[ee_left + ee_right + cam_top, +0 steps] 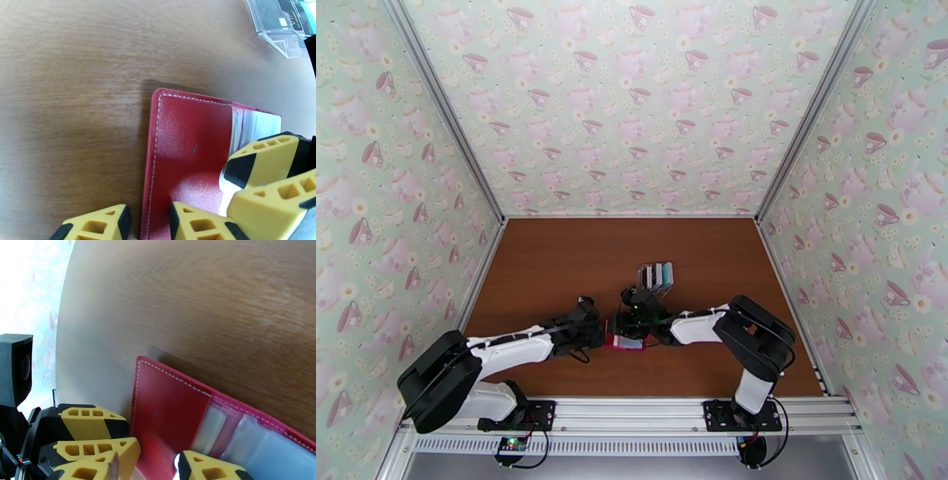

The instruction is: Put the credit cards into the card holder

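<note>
Checking the middle of the bench (pixel 553 260): both arms meet over the card holder (pixel 626 343). It lies open and flat, with the red flap (pixel 189 150) on the left and the pale clear pockets (pixel 252 441) on the right.

Around it:
- A clear plastic rack (pixel 656 276) sits just behind the holder, apart from it.
- The credit cards (pixel 657 274) stand on edge in the rack, seen from above as dark, white and teal slabs. The left wrist view shows a black card with white print behind the rack's clear wall and a teal one next to it.
- Teacup wallpaper panels (pixel 632 103) close off three sides. An aluminium rail (pixel 632 410) along the near edge carries both bases.

In the way: the two tools crowd the holder. In the left wrist view the right tool's fingers (pixel 260 158) cover the lower right of the pocket side.

State of the left tool (pixel 149 217): partly open. Its jaws straddle the stitched left edge of the red flap, one finger over bare bench and the other over the flap. The gap is clearly narrower than the flap. Cannot tell if it presses down.

State of the right tool (pixel 148 465): partly open, with the flap's lower part between its fingers. One fingertip is at the seam where the flap meets the pockets. It has no visible hold on anything.

Pockets: glossy film with a pale sheet inside. Cannot tell if that sheet is a card.
</note>
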